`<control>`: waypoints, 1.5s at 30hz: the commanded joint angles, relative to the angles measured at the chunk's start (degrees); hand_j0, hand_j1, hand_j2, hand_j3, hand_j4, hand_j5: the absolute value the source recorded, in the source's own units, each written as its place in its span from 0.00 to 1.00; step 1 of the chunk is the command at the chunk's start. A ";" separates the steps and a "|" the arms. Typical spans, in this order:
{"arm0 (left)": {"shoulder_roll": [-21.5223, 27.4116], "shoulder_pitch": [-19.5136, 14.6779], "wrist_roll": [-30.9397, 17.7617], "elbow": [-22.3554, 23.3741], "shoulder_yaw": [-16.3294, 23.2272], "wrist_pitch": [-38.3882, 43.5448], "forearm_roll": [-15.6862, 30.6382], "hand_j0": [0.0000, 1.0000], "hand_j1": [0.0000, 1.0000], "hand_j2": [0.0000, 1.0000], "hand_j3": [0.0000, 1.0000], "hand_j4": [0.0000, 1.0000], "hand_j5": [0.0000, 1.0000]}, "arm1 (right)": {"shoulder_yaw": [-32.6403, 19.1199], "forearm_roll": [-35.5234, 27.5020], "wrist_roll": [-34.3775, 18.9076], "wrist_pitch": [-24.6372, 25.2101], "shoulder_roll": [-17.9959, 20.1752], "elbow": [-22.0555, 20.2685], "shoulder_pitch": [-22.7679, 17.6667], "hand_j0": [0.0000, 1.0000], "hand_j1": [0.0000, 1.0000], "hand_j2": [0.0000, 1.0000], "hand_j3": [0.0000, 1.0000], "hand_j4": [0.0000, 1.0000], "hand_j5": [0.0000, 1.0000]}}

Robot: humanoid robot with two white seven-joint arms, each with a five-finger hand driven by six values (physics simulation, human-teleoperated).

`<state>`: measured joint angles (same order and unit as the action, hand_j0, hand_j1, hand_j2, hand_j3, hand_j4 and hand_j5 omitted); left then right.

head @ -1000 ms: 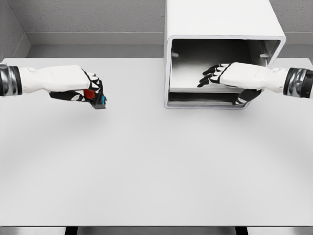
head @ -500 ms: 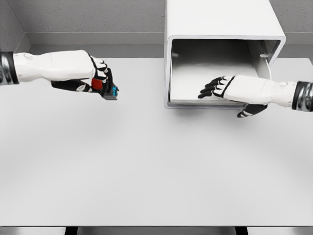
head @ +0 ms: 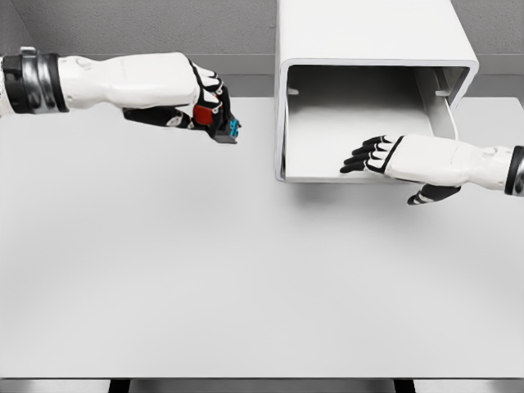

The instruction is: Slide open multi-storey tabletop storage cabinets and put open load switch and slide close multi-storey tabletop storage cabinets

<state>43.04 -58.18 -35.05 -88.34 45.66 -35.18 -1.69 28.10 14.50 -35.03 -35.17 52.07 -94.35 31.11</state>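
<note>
In the upper left of the frame, the left robot hand (head: 201, 102) grips the load switch (head: 221, 124) above the counter (head: 246, 278), short of the open cabinet (head: 368, 49) at upper right. The right robot hand (head: 385, 155), fingers relaxed and empty, sits at the cabinet's mouth. Best practice, arguably: carry the switch level and clear the cabinet's left wall before releasing inside.

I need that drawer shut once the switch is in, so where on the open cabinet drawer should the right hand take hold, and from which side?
Best bet is the drawer's front lip, approached from the front, toward the robot. That edge juts out of the cabinet and runs across the sliding direction, so a flat push there should drive it straight back. The right hand lies over that lip, fingers extended; the left hand carries the switch.
</note>
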 commanded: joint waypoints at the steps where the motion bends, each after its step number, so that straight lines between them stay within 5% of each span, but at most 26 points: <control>1: -1.38 -0.18 0.05 0.18 0.75 0.18 0.37 0.35 0.35 0.35 0.35 0.35 0.35 | -3.05 -0.52 0.03 0.17 0.14 -0.22 -0.26 1.00 1.00 1.00 1.00 1.00 1.00; 7: -5.16 -2.91 0.05 0.27 2.86 0.18 0.10 0.35 0.35 0.35 0.35 0.35 0.35 | -13.86 -4.48 0.03 0.17 0.23 -2.33 -3.43 1.00 1.00 1.00 1.00 1.00 1.00; 11: -6.30 -4.05 0.05 0.36 3.30 0.18 0.19 0.35 0.35 0.35 0.35 0.35 0.35 | -20.01 -5.71 0.03 0.17 3.83 -5.05 -8.52 1.00 1.00 1.00 1.00 1.00 1.00; 20: -3.67 -4.75 0.05 0.36 3.21 0.18 0.37 0.35 0.35 0.35 0.35 0.35 0.35 | -25.82 -8.17 0.03 0.17 6.29 -5.49 -14.15 1.00 1.00 1.00 1.00 1.00 1.00; 28: 3.80 -4.22 0.15 0.36 3.21 0.18 0.63 0.35 0.35 0.35 0.35 0.35 0.35 | -5.08 -5.36 0.03 0.17 3.22 -2.77 -3.08 1.00 1.00 1.00 1.00 1.00 1.00; 32: 4.33 -3.17 0.07 0.53 3.21 0.18 0.37 0.35 0.35 0.35 0.35 0.35 0.35 | 5.99 -2.72 0.03 0.17 -4.60 7.60 7.38 1.00 1.00 1.00 1.00 1.00 1.00; 36: 4.33 -3.17 0.07 0.53 3.30 0.18 0.28 0.35 0.35 0.35 0.35 0.35 0.35 | 11.18 -1.49 0.03 0.17 -8.82 14.11 12.13 1.00 1.00 1.00 1.00 1.00 1.00; 45: 4.42 -3.17 0.05 0.80 3.21 0.18 0.19 0.35 0.35 0.35 0.35 0.35 0.35 | 11.45 -1.49 0.03 0.17 -14.45 29.57 18.19 1.00 1.00 1.00 1.00 1.00 1.00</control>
<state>47.35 -61.35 -35.04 -87.58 48.94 -35.18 -1.83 39.43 13.34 -35.02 -35.14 38.89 -68.26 49.48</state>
